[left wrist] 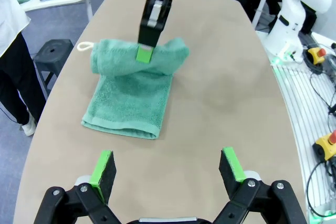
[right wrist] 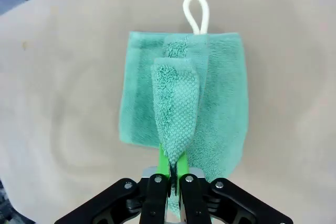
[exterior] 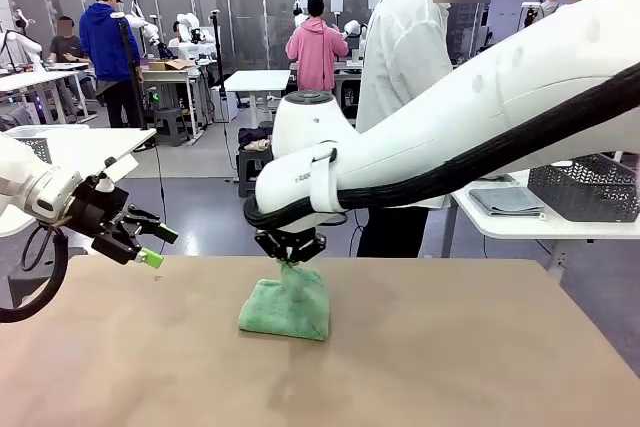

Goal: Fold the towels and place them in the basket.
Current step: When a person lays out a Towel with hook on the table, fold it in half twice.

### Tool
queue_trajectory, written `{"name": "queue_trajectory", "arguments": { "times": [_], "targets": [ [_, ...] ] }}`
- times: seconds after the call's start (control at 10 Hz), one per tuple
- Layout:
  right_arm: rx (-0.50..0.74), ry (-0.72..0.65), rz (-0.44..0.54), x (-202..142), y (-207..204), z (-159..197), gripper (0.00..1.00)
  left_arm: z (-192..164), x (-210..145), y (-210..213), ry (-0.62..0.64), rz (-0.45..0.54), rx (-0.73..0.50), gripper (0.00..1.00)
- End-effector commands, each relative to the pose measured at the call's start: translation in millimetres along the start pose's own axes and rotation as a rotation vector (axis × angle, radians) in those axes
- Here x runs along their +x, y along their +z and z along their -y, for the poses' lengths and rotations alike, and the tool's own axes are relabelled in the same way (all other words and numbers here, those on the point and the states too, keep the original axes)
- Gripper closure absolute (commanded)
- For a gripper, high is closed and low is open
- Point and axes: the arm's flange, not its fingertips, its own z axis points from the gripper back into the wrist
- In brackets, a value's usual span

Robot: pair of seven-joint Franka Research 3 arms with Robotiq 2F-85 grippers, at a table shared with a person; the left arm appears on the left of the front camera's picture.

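The mint green towel lies on the tan table near its middle, partly folded. My right gripper is shut on one edge and holds it pulled up over the rest of the cloth. In the right wrist view that gripper pinches a raised strip of the towel, whose white loop points away. My left gripper hovers open above the table's left side; from its wrist its jaws stand wide and empty, short of the towel. A pale blue-grey towel and the dark basket sit on a white side table at the right.
A person in a white coat stands behind the table's far edge. A black stool stands beside the table. Other people and tables are farther back. Bare tabletop lies in front of and to the right of the towel.
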Motion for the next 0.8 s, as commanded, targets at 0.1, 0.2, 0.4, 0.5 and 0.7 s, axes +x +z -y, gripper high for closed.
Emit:
{"name": "queue_trajectory", "arguments": {
  "times": [0.1, 0.2, 0.4, 0.5, 0.7],
  "targets": [
    [0.004, -0.137, 0.038, 19, -28, -24, 1.00, 2, 1, -1, -0.002, -0.009, 0.013, 0.00],
    [-0.014, -0.154, 0.053, 19, -35, -28, 1.00, 2, 1, -1, -0.002, -0.009, 0.013, 0.00],
    [-0.002, -0.163, 0.033, 17, -47, -34, 1.00, 2, 1, -1, -0.002, -0.009, 0.013, 0.00],
    [-0.008, -0.166, 0.018, 17, -52, -35, 1.00, 2, 1, -1, -0.002, -0.009, 0.013, 0.00],
    [0.025, -0.216, 0.035, 16, -55, -34, 0.74, 2, 1, -1, -0.002, -0.009, 0.013, 0.00]
  ]
}}
